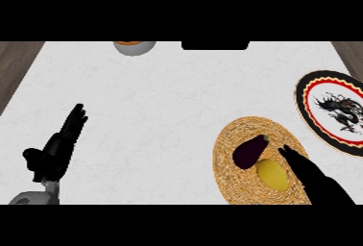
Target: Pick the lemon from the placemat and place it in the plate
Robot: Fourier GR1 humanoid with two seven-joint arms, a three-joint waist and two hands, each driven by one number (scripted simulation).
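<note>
Head view: a steep look down onto a white, faintly marbled surface (177, 96) with dark wood-grain strips at the left and right edges.
Placemat: a round mat (237, 139) of coiled, straw-coloured woven fibre lay at lower right, cut off by the lower edge of the view.
Lemon: a smooth yellow oval (272, 174) rested on the placemat, towards its lower middle, touching or just beside the eggplant.
Eggplant: a glossy, dark purple, elongated body (249, 150) lay tilted on the placemat, up and left of the lemon.
Plate: a round plate (306, 103) sat at the right edge, partly out of view and apart from the placemat; it had a black rim, a red and yellow patterned ring, and a white centre bearing a black dragon figure.
Right hand: the black hand (312, 178) came in from lower right over the placemat, its fingers (289, 153) extended beside the lemon's right flank; they were straight rather than curled and enclosed nothing, and contact with the lemon could not be told.
Left hand: the black hand (56, 151) rested at lower left over the surface, fingers straight and together, holding nothing.
Far edge: a grey rounded vessel (135, 48) with an orange top stood at the upper left, and a flat black rectangular shape (215, 45) lay to its right.
</note>
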